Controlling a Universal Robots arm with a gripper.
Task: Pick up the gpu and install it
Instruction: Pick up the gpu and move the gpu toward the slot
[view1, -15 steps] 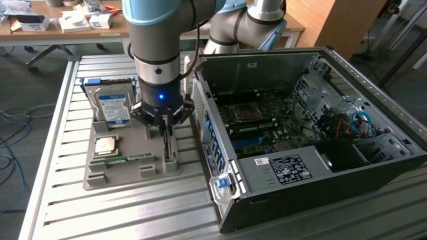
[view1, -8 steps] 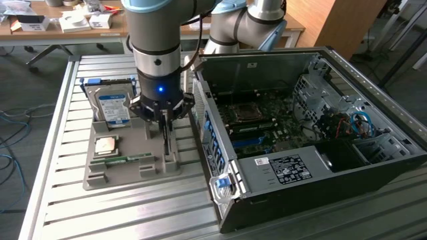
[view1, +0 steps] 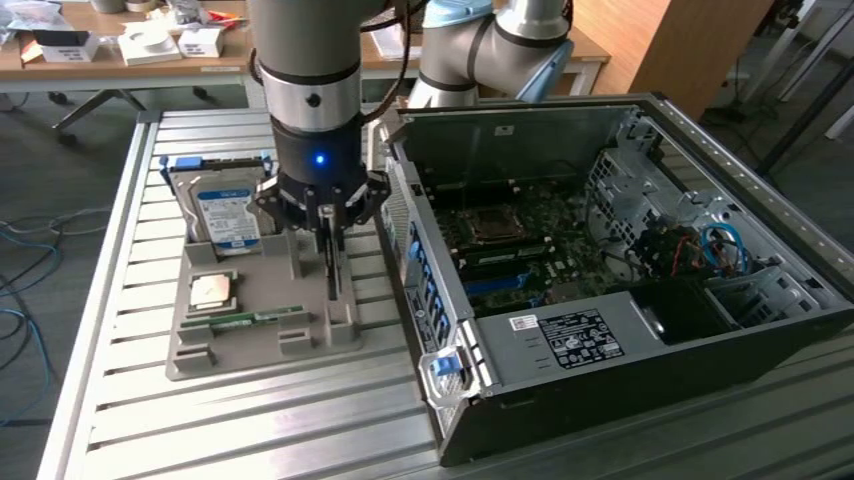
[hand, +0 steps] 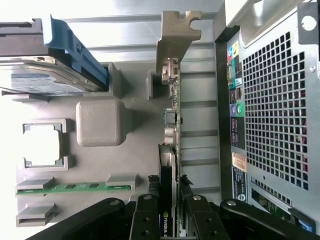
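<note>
The gpu (hand: 173, 75) hangs on edge just above the grey holder tray (hand: 135, 155), its pale metal bracket at the far end and its green board running back between my fingers. My gripper (hand: 170, 205) reaches straight down over it, with a black finger (hand: 147, 215) on each side pressed against the card's near end. In the exterior view the gripper (view1: 324, 255) hangs over the tray's side nearest the computer, and the gpu (view1: 332, 285) shows as a thin dark edge below it. The card has been lifted out of the tray.
The tray (view1: 267, 355) holds a hard drive (view1: 224, 212), a square processor (view1: 214, 291) and a green memory stick (view1: 247, 320). The open computer case (view1: 747, 330) lies close on the exterior view's right, its motherboard (view1: 514, 240) exposed. Desks stand behind.
</note>
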